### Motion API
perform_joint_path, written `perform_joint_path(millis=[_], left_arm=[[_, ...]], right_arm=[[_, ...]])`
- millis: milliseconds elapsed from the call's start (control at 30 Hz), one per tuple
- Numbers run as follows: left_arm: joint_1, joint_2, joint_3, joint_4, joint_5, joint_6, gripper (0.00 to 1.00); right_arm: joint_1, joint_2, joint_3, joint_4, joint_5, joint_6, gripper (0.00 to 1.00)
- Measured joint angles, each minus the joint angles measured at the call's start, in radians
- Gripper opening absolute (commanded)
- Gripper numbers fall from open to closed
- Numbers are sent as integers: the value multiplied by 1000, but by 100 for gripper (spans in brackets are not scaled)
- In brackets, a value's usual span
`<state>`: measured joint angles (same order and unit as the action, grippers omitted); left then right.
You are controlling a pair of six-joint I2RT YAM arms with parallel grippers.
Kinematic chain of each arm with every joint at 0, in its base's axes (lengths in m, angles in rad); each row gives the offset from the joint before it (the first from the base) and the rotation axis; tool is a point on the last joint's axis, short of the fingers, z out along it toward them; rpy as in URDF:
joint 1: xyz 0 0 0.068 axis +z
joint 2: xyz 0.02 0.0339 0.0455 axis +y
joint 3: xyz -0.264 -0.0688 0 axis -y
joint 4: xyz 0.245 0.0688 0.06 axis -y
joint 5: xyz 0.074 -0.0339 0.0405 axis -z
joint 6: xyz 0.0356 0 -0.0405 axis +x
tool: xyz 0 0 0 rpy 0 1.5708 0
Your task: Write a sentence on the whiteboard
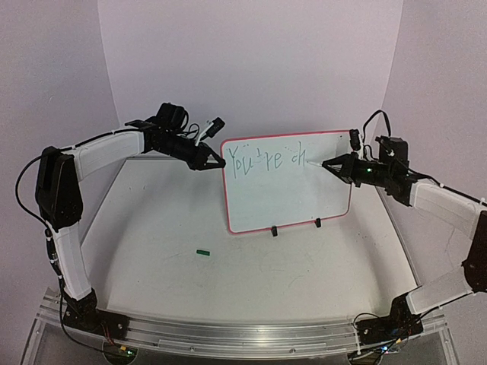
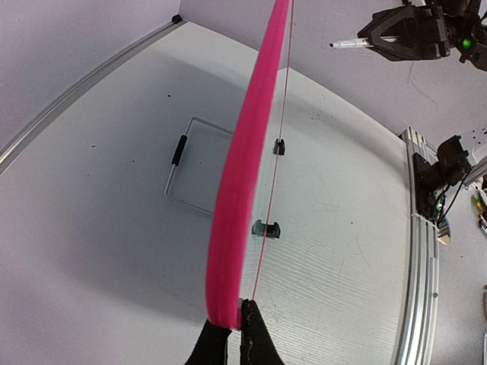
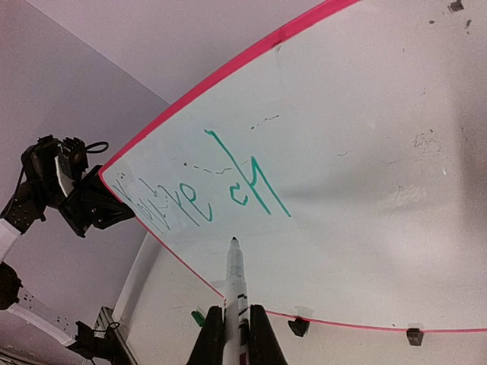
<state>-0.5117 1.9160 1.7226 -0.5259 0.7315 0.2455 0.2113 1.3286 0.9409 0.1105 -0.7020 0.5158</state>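
Observation:
The whiteboard (image 1: 289, 194) stands upright on two black clip feet at the table's middle back. Green writing (image 1: 262, 158) along its top reads "You're ch". My left gripper (image 1: 218, 162) is shut on the board's upper left edge; in the left wrist view the red frame (image 2: 242, 190) runs up from my fingertips (image 2: 236, 323). My right gripper (image 1: 340, 166) is shut on a white marker (image 3: 234, 285). Its tip (image 3: 233, 241) is just off the board, near the "ch" (image 3: 255, 186).
The green marker cap (image 1: 202, 252) lies on the table, front left of the board. It also shows in the right wrist view (image 3: 198, 317). A wire frame stand (image 2: 186, 175) lies flat behind the board. Purple walls close the back and sides.

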Motion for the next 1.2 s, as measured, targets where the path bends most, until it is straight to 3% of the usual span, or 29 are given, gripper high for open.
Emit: perform_joint_path(millis=[1200], left_arm=[[0, 0, 5, -9, -2, -6, 0]], right_arm=[[-8, 135, 90, 13, 113, 9, 0]])
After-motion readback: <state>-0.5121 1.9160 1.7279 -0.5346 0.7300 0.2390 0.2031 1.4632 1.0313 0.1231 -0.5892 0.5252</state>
